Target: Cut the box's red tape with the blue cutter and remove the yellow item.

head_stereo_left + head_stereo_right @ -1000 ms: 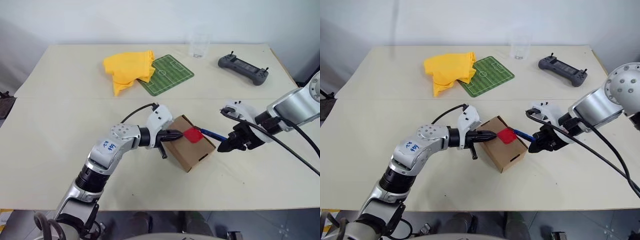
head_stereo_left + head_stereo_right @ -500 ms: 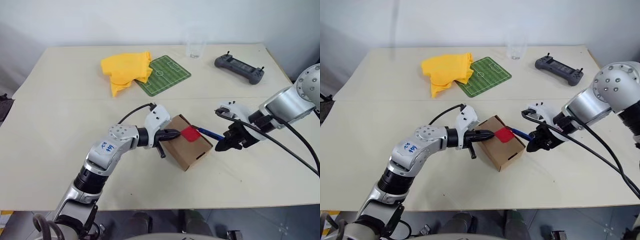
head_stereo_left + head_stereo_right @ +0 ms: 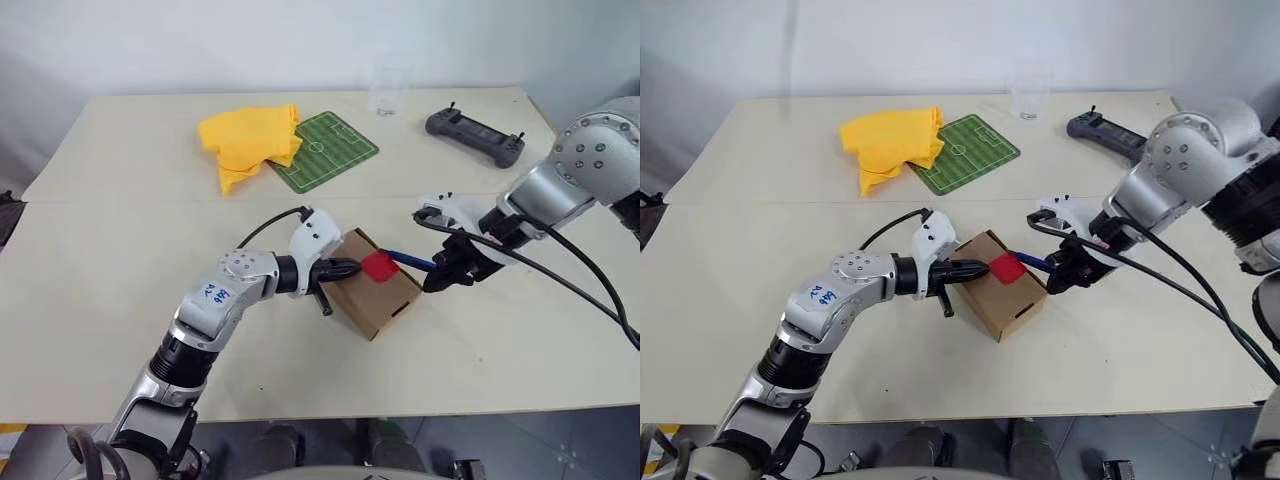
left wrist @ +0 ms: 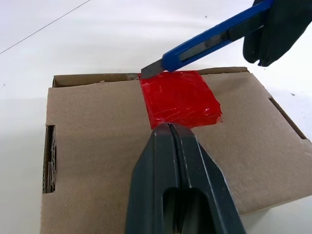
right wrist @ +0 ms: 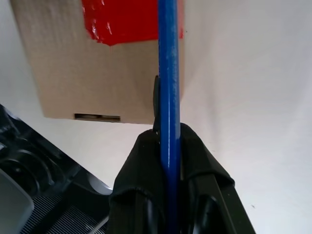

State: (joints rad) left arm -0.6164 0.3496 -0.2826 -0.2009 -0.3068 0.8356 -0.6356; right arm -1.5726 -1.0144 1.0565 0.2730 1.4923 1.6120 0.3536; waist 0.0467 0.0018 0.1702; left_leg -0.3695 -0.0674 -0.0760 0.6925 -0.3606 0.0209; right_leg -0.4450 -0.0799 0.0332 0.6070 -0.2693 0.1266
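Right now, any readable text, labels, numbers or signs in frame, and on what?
Blue handwriting on a white sticker on the left forearm: a few characters, too small to read with confidence.
Box, red tape, blue cutter: no print visible.
Green football-pitch mat: white field lines only, no words.
Grey handheld controller: any markings too small to tell.

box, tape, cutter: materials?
Box: matte brown corrugated cardboard, apparently; fluting shows at the side slot. Tape: glossy red plastic film, wrinkled with highlights. Cutter: blue body, probably plastic, with a grey metallic-looking blade tip.
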